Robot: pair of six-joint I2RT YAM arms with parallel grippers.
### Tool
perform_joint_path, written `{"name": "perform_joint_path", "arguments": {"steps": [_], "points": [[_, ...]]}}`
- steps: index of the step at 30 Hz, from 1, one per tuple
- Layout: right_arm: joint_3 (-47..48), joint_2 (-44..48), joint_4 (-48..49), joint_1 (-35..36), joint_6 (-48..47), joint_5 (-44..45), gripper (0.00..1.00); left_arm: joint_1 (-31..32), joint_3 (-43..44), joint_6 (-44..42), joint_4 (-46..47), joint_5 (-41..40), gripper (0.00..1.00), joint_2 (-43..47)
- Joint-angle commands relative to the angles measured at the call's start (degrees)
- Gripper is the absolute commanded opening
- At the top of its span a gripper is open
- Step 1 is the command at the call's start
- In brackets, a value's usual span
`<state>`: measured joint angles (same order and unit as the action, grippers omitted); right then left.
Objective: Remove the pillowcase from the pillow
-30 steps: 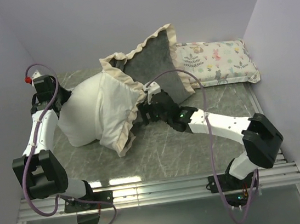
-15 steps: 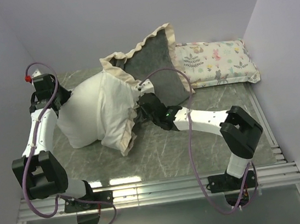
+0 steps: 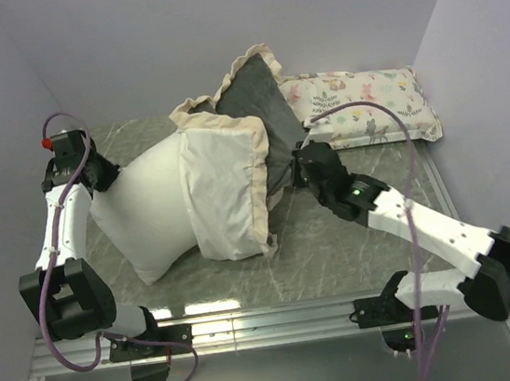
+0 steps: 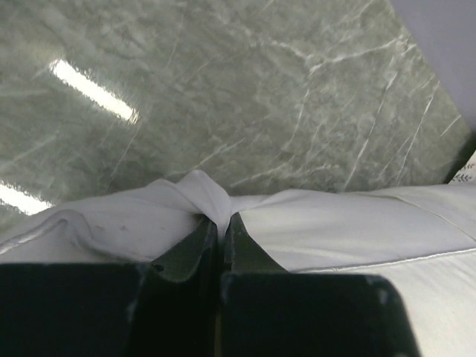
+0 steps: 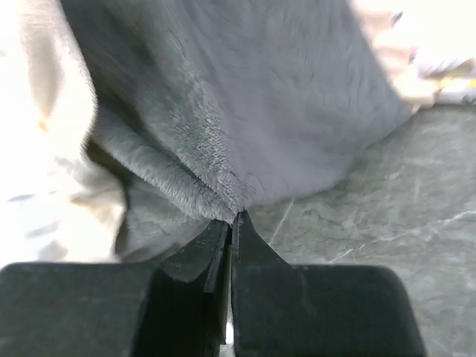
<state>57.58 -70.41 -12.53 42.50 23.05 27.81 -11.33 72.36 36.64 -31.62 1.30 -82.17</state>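
The white pillow [image 3: 146,219] lies at the left of the table, its left half bare. The pillowcase [image 3: 227,189] covers its right half, cream side out, and the dark grey part [image 3: 258,105] with the cream frill rises behind it. My left gripper [image 3: 105,177] is shut on a pinched corner of the pillow [image 4: 201,190], seen up close as my left gripper [image 4: 220,223] with white cloth between its tips. My right gripper [image 3: 295,168] is shut on a fold of the grey pillowcase [image 5: 260,111]; the right wrist view shows my right gripper [image 5: 236,219] nipping the plush edge.
A small floral animal-print pillow [image 3: 366,105] lies at the back right against the wall. The green marble tabletop [image 3: 337,245] ends in a metal rail [image 3: 273,324] at the near edge. Pale walls close in on left, back and right.
My right gripper shut on the grey fabric and drew it to the right. The pillowcase slid along the pillow, baring more white. The left gripper kept its grip and shifted slightly toward the near edge.
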Motion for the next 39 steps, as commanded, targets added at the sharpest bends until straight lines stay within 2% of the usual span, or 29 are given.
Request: {"name": "perform_joint_path", "arguments": {"steps": [1,3,5,9,11,14,15,18,19,22,24,25,28,29,32,34,39], "points": [[2.71,9.05,-5.12,-1.11,0.16,7.18,0.00,-2.99,2.08,-1.75,2.61,-3.06,0.02,1.22],[3.76,13.18,-6.53,0.64,0.24,4.46,0.00,-2.91,2.35,-1.58,3.31,-1.92,0.02,1.14],[5.42,15.21,-7.85,4.15,0.51,5.40,0.00,-2.82,3.22,-1.40,4.36,-0.35,0.03,0.53],[9.47,13.99,-10.58,16.70,0.86,12.94,0.00,0.24,8.31,-2.10,2.44,-0.07,0.06,-3.42],[11.31,11.62,-11.37,19.01,0.51,14.72,0.00,2.27,11.64,-2.54,1.82,-0.24,0.10,-5.97],[10.54,8.54,-11.02,19.02,0.51,13.67,0.00,7.01,14.82,-2.98,0.24,-1.12,0.30,-7.74],[9.84,8.10,-10.67,18.67,0.51,13.50,0.00,8.85,14.92,-2.98,0.85,-3.21,0.48,-7.65],[5.97,6.52,-8.48,13.77,1.47,7.89,0.00,10.27,15.09,-2.28,1.55,-3.41,0.74,-5.81],[4.92,6.34,-7.08,10.44,1.91,6.04,0.00,10.63,15.18,-2.36,1.56,-3.76,0.78,-4.68],[0.78,5.64,-4.26,6.20,2.96,-2.30,0.00,10.98,16.94,-2.54,-0.28,-4.46,0.83,-3.00],[-0.01,4.50,-3.20,3.82,3.06,-4.60,0.00,13.96,16.77,-1.41,-2.21,-6.92,0.83,-0.72],[-0.10,3.36,-3.28,3.47,2.97,-4.44,0.00,15.01,15.72,-0.62,-3.00,-8.14,0.83,1.55],[-0.62,2.04,-2.41,-0.21,2.97,-7.15,0.00,19.24,5.28,5.00,-2.14,-14.82,0.82,7.78],[-1.93,2.21,-1.71,-1.36,3.05,-8.46,0.00,19.50,-1.54,7.71,0.30,-13.70,0.82,9.56],[-4.05,1.95,-0.04,-4.35,3.06,-11.99,0.00,20.03,-11.23,11.85,3.30,-11.77,0.84,15.01],[-4.67,1.16,0.23,-4.62,3.05,-12.95,0.00,20.38,-14.69,13.27,4.98,-8.43,0.92,17.91],[-6.60,0.28,2.07,-4.62,3.49,-14.80,0.00,20.65,-20.24,16.27,8.32,-6.14,0.98,19.69]]}}
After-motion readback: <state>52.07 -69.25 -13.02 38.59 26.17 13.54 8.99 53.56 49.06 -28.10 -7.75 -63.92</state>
